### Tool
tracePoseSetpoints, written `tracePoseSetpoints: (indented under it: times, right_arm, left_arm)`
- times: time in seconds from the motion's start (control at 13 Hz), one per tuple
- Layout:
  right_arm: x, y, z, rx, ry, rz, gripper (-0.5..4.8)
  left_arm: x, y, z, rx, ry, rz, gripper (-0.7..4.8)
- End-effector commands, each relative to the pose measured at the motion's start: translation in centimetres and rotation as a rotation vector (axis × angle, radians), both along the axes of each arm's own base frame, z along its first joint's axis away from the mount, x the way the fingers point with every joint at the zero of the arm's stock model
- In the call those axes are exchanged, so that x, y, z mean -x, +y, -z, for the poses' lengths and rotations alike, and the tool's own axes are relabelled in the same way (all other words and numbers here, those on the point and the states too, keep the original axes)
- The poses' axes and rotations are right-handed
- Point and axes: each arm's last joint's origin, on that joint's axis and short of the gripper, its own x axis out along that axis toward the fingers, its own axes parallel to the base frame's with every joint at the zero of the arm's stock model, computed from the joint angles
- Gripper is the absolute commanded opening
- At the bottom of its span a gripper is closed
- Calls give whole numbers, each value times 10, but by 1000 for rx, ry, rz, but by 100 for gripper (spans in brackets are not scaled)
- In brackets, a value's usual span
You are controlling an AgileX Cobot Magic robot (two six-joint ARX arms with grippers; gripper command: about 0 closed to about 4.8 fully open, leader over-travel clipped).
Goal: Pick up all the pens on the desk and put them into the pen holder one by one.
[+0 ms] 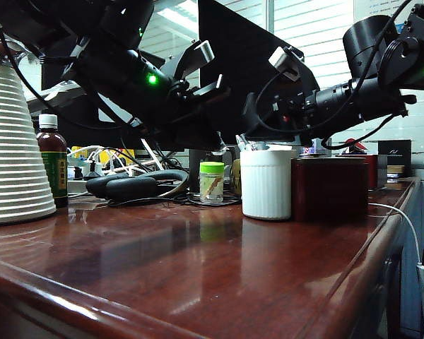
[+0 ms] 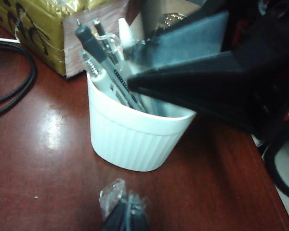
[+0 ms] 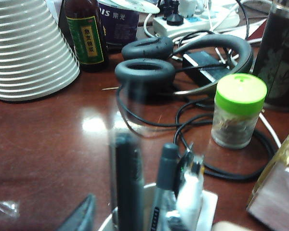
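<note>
right end effector [image 1: 249, 141] sits directly over the white pen holder [image 1: 266, 182], tips at the cup mouth; its jaws are parted, not shut on a pen. the pens [image 2: 106, 62] stand inside the pen holder [image 2: 135, 130], long axes near upright, leaning toward 11 o'clock in the left wrist view. right wrist view shows the same pens [image 3: 166, 187] poking up at the lens, at least 3, blurred.

left end effector [image 2: 125, 216] is closed, nothing held as far as i can see, hanging just beside the cup on the surface [image 2: 43, 159] side, apart from it.

no pen visible lying on the surface [image 1: 198, 268] in any view, so pickup looks done or nearly.

judgement: next move for the right arm is a straight lift to 12 o'clock. open room above; dark red box [image 1: 328, 187] touches or nearly touches the cup at 3 o'clock, green-lid jar [image 1: 211, 182] near at 9 o'clock, so no sideways drag.
</note>
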Motion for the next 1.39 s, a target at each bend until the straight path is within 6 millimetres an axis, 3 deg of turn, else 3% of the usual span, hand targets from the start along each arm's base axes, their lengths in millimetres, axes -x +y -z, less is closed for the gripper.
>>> tracePoseSetpoints:
  times: [0.08, 0.31, 0.39, 0.54, 0.62, 0.69, 0.85, 1.0, 1.16, 1.31, 1.39]
  right_arm:
    - [1, 0, -5, -8, -9, -18, 217]
    - [9, -2, -31, -32, -74, -19, 217]
    - [15, -3, -47, -42, -112, -18, 217]
    - [43, -11, -99, -110, -181, -7, 205]
    - [55, -15, -116, -129, -190, -3, 144]
    - [74, -20, -136, -138, -205, 7, -6]
    - [99, -28, -159, -142, -225, 76, -2]
    - [143, -43, -188, -145, -256, 195, -2]
    - [186, -54, -199, -153, -276, 192, -2]
    - [254, -73, -174, -166, -296, 280, -2]
    - [276, -80, -158, -170, -307, 321, -2]
  left_arm:
    - [0, -1, -3, 6, -19, 5, -5]
    - [4, 2, -16, 29, -52, 5, -5]
    - [9, 5, -30, 51, -84, 4, -5]
    - [31, 21, -73, 95, -155, -8, -5]
    - [43, 30, -89, 104, -170, -13, -5]
    - [57, 39, -105, 113, -184, -14, -5]
    - [83, 57, -129, 138, -216, -26, -5]
    - [131, 92, -162, 173, -276, -71, -5]
    - [170, 120, -171, 206, -245, -81, -5]
    - [219, 153, -154, 231, -251, -87, -5]
    - [236, 166, -144, 245, -274, -99, -5]
